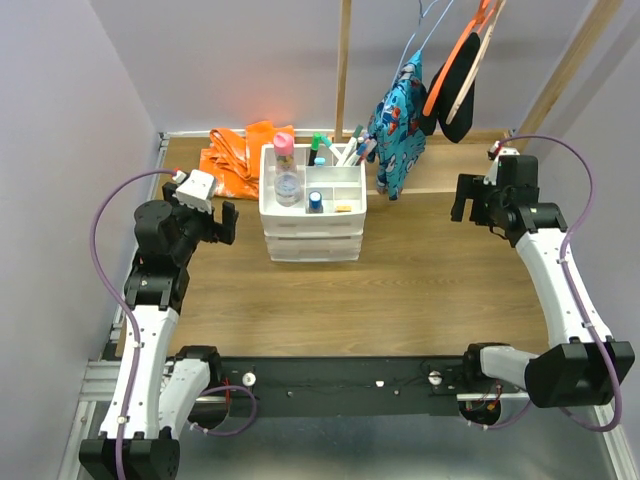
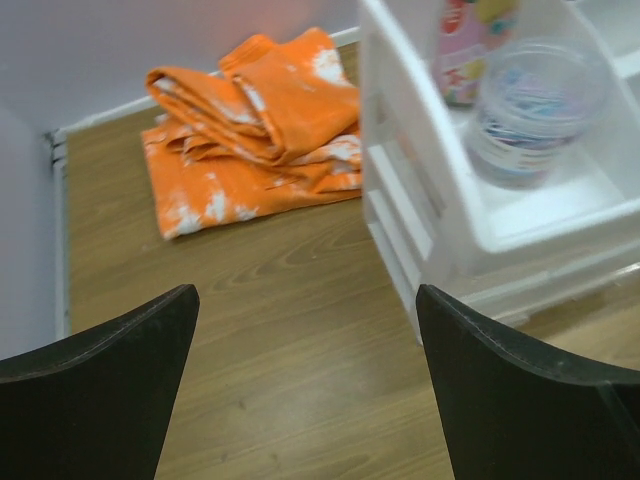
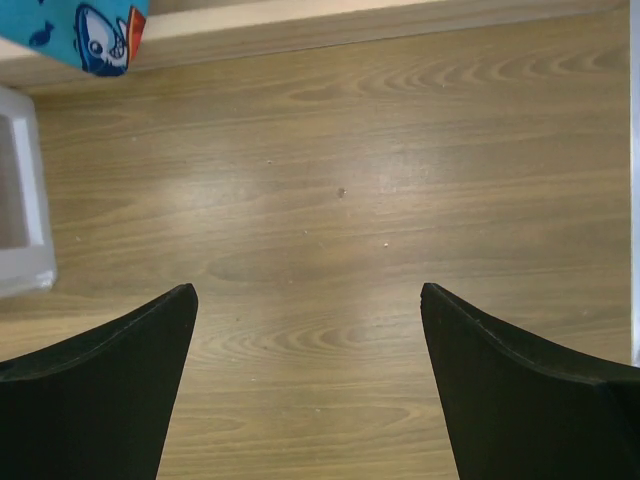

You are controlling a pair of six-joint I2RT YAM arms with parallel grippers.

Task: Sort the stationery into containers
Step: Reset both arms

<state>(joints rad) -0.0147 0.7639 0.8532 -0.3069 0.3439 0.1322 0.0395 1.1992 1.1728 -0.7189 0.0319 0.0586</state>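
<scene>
The white drawer unit (image 1: 315,240) stands at the middle back of the table. Its top tray holds a clear round jar (image 1: 288,187), a pink-capped bottle (image 1: 285,148), several white markers (image 1: 350,152), a small blue item (image 1: 315,201) and a tan block (image 1: 343,208). My left gripper (image 1: 229,221) hangs open just left of the unit, nothing between its fingers. In the left wrist view the left gripper (image 2: 305,292) is over bare wood, with the unit's wall (image 2: 395,130) and the jar (image 2: 535,110) to the right. My right gripper (image 1: 463,200) is open and empty, well right of the unit; in its own view the right gripper (image 3: 307,290) is above wood.
A crumpled orange cloth (image 1: 238,160) lies behind my left gripper, near the back left corner; the cloth (image 2: 255,130) also shows in the left wrist view. Blue patterned fabric (image 1: 400,115) and dark items (image 1: 455,95) hang at the back. The unit's corner (image 3: 22,200) shows at the left of the right wrist view.
</scene>
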